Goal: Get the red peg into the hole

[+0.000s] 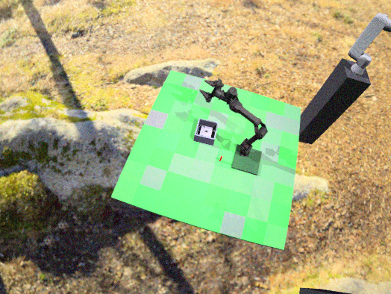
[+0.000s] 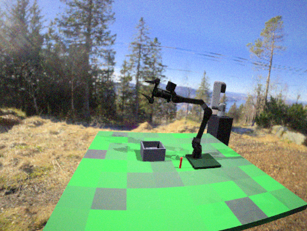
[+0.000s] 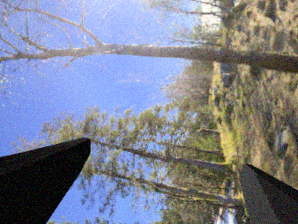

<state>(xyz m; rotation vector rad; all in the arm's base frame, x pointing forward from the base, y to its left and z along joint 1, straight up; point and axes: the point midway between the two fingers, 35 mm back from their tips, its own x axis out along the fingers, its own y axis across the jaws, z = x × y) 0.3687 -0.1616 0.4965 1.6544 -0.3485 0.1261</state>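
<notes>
"What does the top view give you?"

"A green and grey table [image 1: 186,201] [image 2: 155,211], with the box [image 1: 204,141] [image 2: 152,155] open side up. Down inside it lies a pale plate [image 1: 202,128] with a small dark hole near its middle"

"And the peg [image 1: 221,158] [image 2: 180,163]?"

"Outside the box, on the table, near the arm's dark base [image 1: 254,164] [image 2: 208,164]. It's a little red thing, touching neither of them. The arm [image 1: 242,109] [image 2: 205,115] bends away from it, and the gripper [image 1: 203,86] [image 2: 143,87] [image 3: 165,159] is well apart from the peg"

"Now the exterior view?"

"There the peg stands close to upright, its top leaning slightly toward the base. The gripper is high above the table, pointing mostly sideways, its two fingers spread wide with nothing between them"

"What's in the background?"

"A pale second arm [image 1: 367,37] [image 2: 216,94] on a dark pillar [image 1: 333,97] [image 2: 224,129], beyond the table, then trees and blue sky"

"Does the wrist view agree about the gripper?"

"It does: released, holding nothing. One dark finger [image 3: 45,175] comes in at the lower left, the other at the lower right, with a broad gap between. Past them I see sky, dry ground and tree trunks running sideways; neither peg nor box shows there"
</notes>
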